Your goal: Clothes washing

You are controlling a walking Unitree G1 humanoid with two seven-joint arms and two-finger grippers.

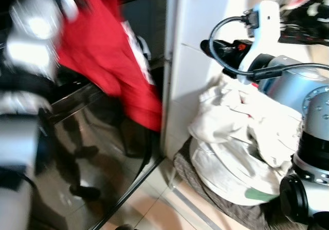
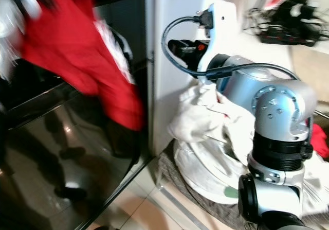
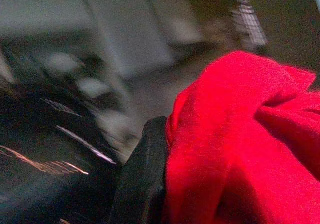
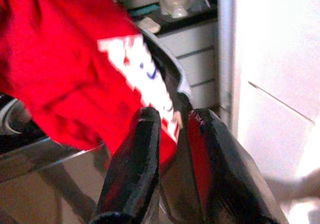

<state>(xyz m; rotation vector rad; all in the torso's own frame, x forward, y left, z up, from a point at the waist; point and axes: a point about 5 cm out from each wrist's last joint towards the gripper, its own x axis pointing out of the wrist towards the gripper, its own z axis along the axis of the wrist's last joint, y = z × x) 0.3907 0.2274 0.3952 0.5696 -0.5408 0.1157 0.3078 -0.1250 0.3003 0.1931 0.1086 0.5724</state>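
Note:
A red garment (image 1: 108, 55) with a white print hangs from my raised left gripper (image 1: 61, 1), which is motion-blurred at the upper left. In the left wrist view a black finger (image 3: 142, 179) presses against the bunched red cloth (image 3: 240, 144). The garment dangles over the washing machine's dark glossy open door (image 1: 87, 153). My right gripper (image 4: 172, 119) points at the garment's lower edge, fingers a little apart and holding nothing; it also juts left from the wrist (image 1: 213, 47). A heap of white clothes (image 1: 241, 132) fills a dark basket (image 1: 211, 194) under my right arm.
A white cabinet side (image 1: 198, 70) stands between the machine and the basket. Cables and a power strip (image 1: 306, 32) lie at the upper right. Another red cloth (image 2: 320, 140) lies behind my right arm. Pale tiled floor (image 1: 154, 209) runs along the door's edge.

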